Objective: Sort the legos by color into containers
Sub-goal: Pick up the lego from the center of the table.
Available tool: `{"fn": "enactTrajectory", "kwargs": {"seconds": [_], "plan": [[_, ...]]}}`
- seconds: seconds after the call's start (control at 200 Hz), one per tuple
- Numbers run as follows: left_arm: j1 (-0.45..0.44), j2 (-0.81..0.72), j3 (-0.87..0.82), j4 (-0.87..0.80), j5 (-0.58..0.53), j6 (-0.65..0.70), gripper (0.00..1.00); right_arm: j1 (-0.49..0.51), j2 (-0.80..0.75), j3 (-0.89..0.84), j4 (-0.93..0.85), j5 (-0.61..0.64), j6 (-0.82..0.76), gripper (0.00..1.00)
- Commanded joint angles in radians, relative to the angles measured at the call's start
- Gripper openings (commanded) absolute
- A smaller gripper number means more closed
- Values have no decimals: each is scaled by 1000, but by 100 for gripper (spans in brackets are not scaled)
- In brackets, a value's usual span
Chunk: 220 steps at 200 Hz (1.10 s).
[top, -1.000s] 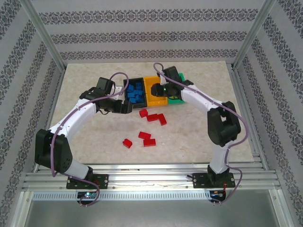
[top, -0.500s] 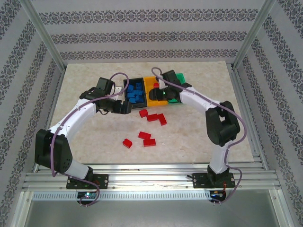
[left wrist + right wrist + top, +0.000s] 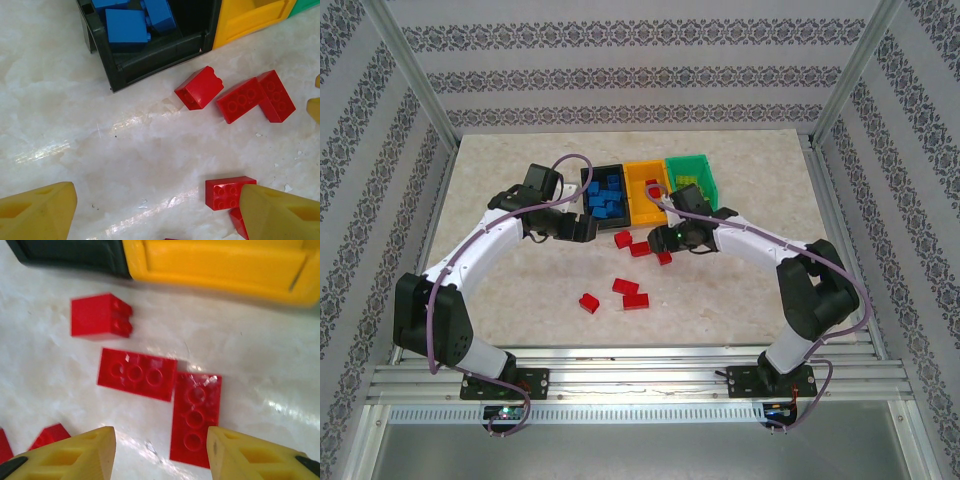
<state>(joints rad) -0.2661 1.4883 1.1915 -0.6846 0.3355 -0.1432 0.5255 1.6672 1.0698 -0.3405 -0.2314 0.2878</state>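
While the right gripper point(image 3: 159, 456) was seen spread wide, a long red brick point(image 3: 195, 416) was spotted between its fingers point(image 3: 75, 455), just near of the orange-yellow bin point(image 3: 215, 267), long axis laid across the closing line.

Table top point(image 3: 100, 150) looks like polished marble-pattern stone or laminate, smooth and shiny with glare streaks. Red legos point(image 3: 136, 373) are hard glossy plastic, and so are the blue legos point(image 3: 126, 30). Black bin point(image 3: 155, 55) is duller moulded plastic, while the orange-yellow bin point(image 3: 220, 265) is smooth with a soft sheen. Right gripper point(image 3: 160, 437) has matt yellow plastic fingers point(image 3: 75, 452). Frame rails point(image 3: 640, 372) are bare brushed-looking metal.
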Motion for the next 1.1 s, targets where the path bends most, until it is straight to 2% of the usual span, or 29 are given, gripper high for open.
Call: {"fn": "enactTrajectory", "kwargs": {"seconds": [0.0, 0.52, 0.834, 1.094], "plan": [[13, -5, 30, -33, -3, 20, 85, -4, 8, -22, -14, 16, -8, 52], [13, -2, 31, -34, -5, 22, 85, 28, 108, 29, -76, 97, -25, 53], [13, -5, 33, -38, -10, 26, 85, 92, 171, 98, -135, 206, -59, 53], [12, -8, 34, -39, -7, 30, 85, 101, 193, 108, -141, 214, -51, 52]]}}
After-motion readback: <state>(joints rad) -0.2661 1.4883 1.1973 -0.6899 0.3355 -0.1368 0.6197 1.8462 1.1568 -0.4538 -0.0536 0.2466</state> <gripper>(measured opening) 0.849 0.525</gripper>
